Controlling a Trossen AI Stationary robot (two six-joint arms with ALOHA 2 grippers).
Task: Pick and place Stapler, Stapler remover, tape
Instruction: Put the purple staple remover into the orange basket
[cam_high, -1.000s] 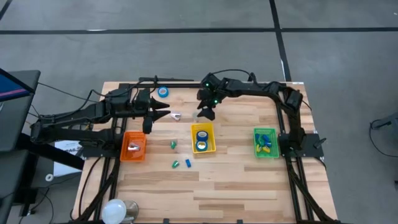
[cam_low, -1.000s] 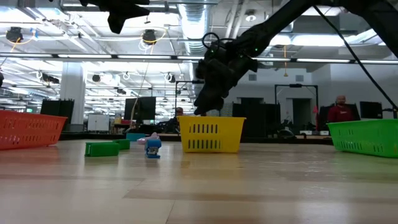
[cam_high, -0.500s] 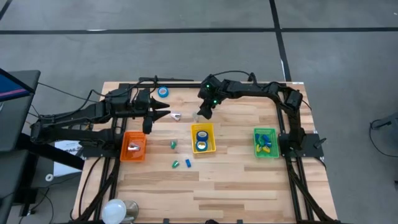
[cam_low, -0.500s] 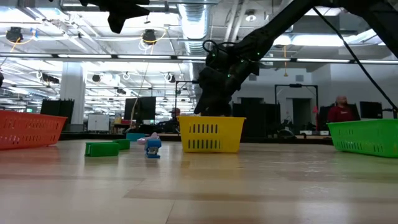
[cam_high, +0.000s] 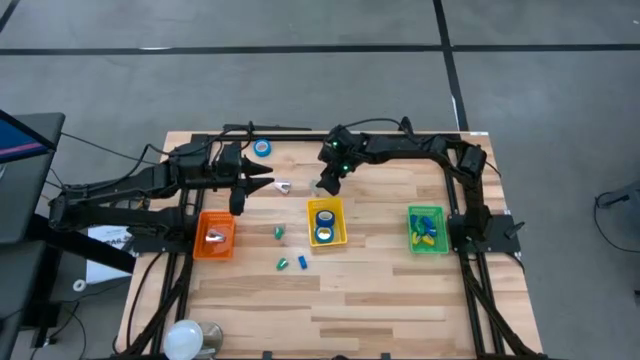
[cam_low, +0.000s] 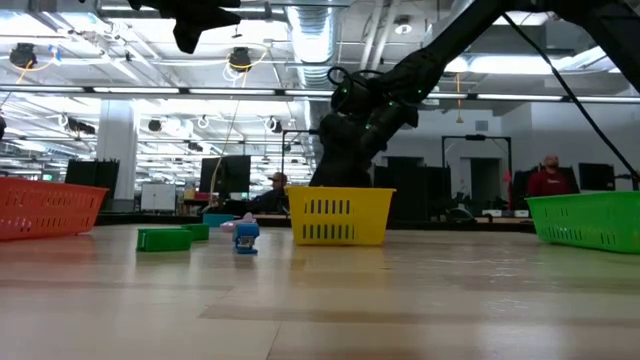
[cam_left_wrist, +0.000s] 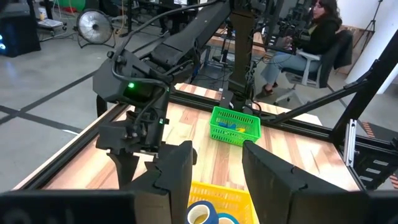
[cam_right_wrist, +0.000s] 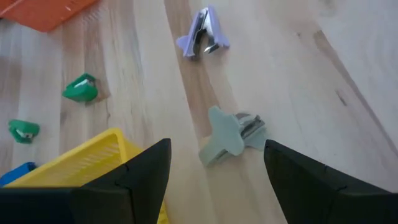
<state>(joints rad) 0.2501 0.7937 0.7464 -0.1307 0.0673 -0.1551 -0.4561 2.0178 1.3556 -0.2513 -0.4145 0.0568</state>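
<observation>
right gripper (cam_right_wrist: 214, 171) fingers spread above a grey-green staple remover (cam_right_wrist: 231, 135); high view shows it only faintly; left fingers (cam_left_wrist: 180, 171) parted, empty.

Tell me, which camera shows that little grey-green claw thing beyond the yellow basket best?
The right wrist view: the grey-green staple remover lies large on the wood between the open right gripper's fingers. The high view shows it only faintly by the gripper; the low and left wrist views do not show it.

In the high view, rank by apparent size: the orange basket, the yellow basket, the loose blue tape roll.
1. orange basket and yellow basket: look about alike, no ranking.
2. blue tape roll: clearly smallest.
</observation>
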